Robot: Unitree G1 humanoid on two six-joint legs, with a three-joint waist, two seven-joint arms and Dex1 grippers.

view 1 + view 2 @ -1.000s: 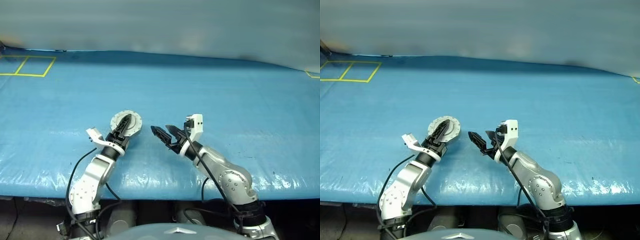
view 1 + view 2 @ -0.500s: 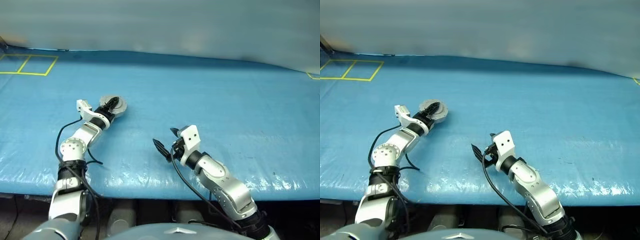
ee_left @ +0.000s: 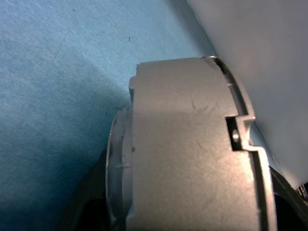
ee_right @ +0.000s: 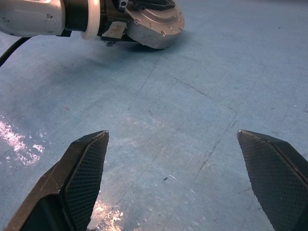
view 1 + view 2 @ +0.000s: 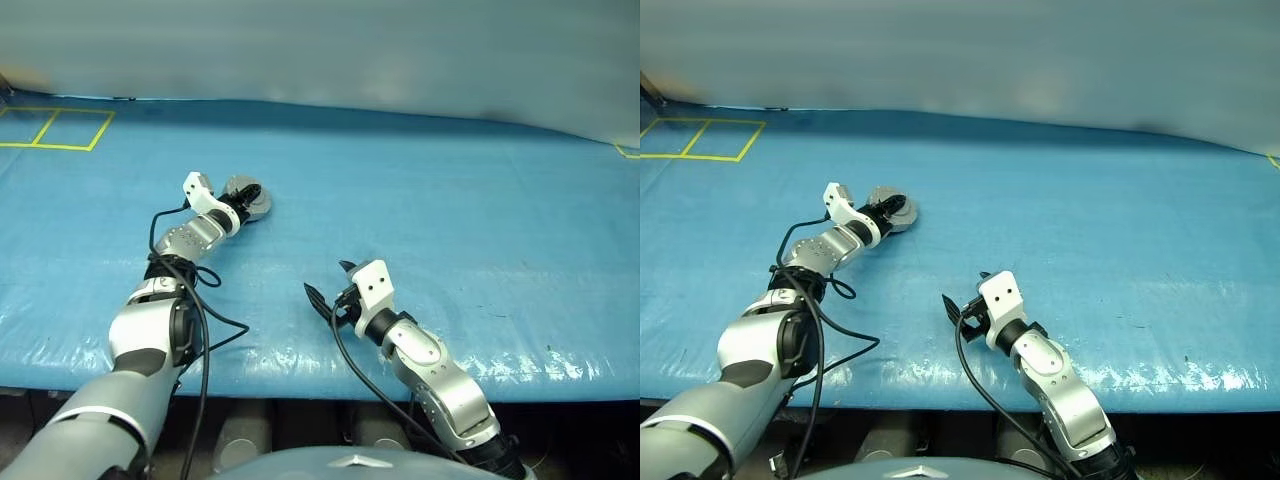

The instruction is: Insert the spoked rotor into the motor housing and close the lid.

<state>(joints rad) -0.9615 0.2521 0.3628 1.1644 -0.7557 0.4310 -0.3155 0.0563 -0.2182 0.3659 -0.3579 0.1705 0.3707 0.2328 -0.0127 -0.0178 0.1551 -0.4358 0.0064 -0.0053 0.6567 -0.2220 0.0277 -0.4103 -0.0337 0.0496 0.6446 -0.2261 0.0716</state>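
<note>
While the motor housing [image 5: 250,197] sits far-left on the blue tabletop [image 5: 480,220], lid closed as far as I can tell, the left pincer [image 5: 240,206] is clamped on its near-left rim. Rotor not visible; judging it is already inside. Right pincer [image 4: 183,183] hangs wide and empty, near-centre, well apart; housing lies far-left of it. Left arm clearly nearer.

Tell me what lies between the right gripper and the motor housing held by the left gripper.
Nothing: the right wrist view shows only bare blue table cover between the open right gripper and the motor housing clamped in the left gripper.
</note>
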